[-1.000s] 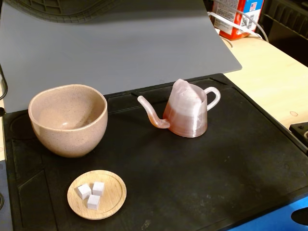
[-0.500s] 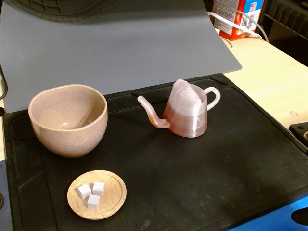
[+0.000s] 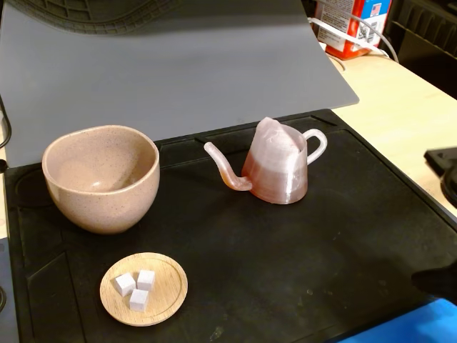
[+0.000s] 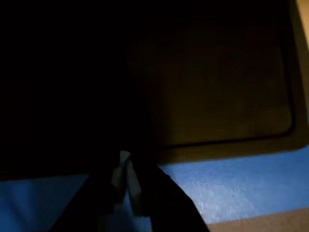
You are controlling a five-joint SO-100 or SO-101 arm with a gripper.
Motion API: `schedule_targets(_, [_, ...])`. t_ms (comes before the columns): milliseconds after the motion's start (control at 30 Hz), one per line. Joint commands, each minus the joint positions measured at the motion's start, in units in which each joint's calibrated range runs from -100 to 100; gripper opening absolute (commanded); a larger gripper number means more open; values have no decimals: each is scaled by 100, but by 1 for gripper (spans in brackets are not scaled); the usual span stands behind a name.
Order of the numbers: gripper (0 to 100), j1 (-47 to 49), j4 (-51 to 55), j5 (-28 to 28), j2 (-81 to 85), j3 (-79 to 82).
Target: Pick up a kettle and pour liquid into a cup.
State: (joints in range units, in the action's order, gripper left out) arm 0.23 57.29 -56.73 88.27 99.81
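Note:
The pink ridged kettle (image 3: 280, 163) stands upright on the black mat in the fixed view, with its spout pointing left toward the cup and its loop handle on the right. Its lower part and spout look darker amber, likely the liquid (image 3: 275, 184). The beige-pink speckled cup (image 3: 100, 179) stands at the left and looks empty. My gripper (image 4: 126, 181) shows at the bottom of the dim wrist view with its pale pads pressed together and nothing between them. It is low over the blue surface at the mat's edge, far from the kettle.
A small wooden dish (image 3: 171, 291) with three white cubes lies in front of the cup. A grey board (image 3: 178, 64) leans behind the black mat (image 3: 285, 257). Dark arm parts (image 3: 444, 168) sit at the right edge. A blue surface (image 3: 414, 325) lies at the front right.

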Motion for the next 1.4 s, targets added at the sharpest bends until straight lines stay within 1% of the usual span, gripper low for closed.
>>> schedule_targets(0, [1, 19, -1098, 24, -627, -289])
schedule_targets(133, [1, -11, -3286, 24, -1720, -298])
schedule_targets(167, [1, -19, -3459, 29, -1822, -298])
schedule_targets(233, [1, -42, -4393, 29, -2402, -334])
schedule_targets(367, [1, -42, -5067, 29, -3452, -1106])
schedule_targets(467, [1, -42, -5889, 39, -4040, -1233])
schedule_targets(533, [1, -42, -6036, 554, -4202, -1233])
schedule_targets(567, [1, -42, -6036, 585, -4228, -1233])
schedule_targets(600, [10, -26, -6036, 590, -4348, -1233])
schedule_targets(633, [14, 4, -6036, 590, -4399, -1242])
schedule_targets(667, [14, 12, -6036, 590, -4458, -1296])
schedule_targets(733, [15, -4, -6113, 596, -4970, -1732])
schedule_targets(800, [15, -19, -6641, 601, -5482, -1913])
schedule_targets(867, [15, -19, -6684, 632, -5619, -1941])
schedule_targets(900, [15, -49, -6684, 1026, -5653, -1941])
schedule_targets(933, [15, -49, -6684, 1115, -5662, -1941])
schedule_targets(1067, [15, -49, -6693, 1121, -6139, -2186])
schedule_targets(1167, [15, -42, -6693, 1121, -6848, -2939])
schedule_targets(1233, [15, 4, -7186, 1121, -7325, -3220])
schedule_targets(1367, [15, 12, -7238, 1126, -7786, -3755])
